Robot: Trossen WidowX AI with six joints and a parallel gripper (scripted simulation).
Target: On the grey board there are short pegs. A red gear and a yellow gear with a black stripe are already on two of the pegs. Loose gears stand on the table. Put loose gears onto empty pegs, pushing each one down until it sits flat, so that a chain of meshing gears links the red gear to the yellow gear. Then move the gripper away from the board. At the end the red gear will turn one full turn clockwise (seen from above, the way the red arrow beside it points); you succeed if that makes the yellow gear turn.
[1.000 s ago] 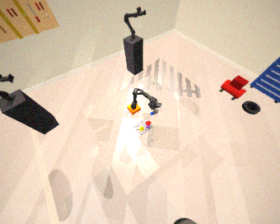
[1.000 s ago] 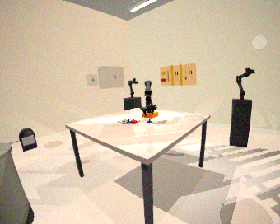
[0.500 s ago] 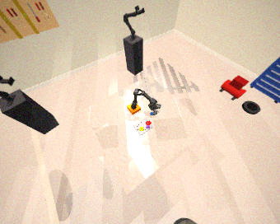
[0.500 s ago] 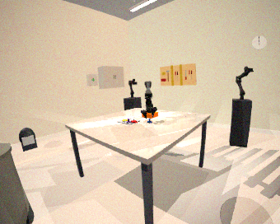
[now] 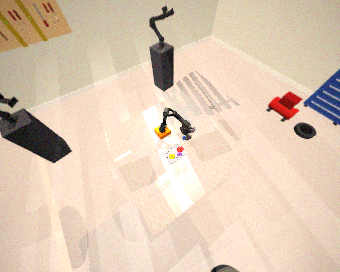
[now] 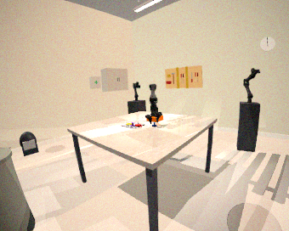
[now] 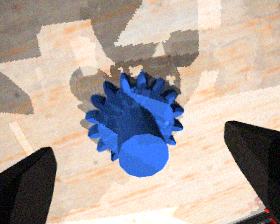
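Open robot hand above the surface, its fingers apart around a loose blue gear with a round knob, gripping nothing, red gear, purple gear and yellow gear on the grey board nearby

We count four gears: one red, one yellow, one purple and one blue. We have one grey board, but its pegs are too small for us to number. We find one surface, with three legs in sight: one under the near corner, one by the left corner, one by the right corner. We see three arms: one above the surface and two beyond its edges, on two dark pedestals. We make it one wall clock and one ceiling light.
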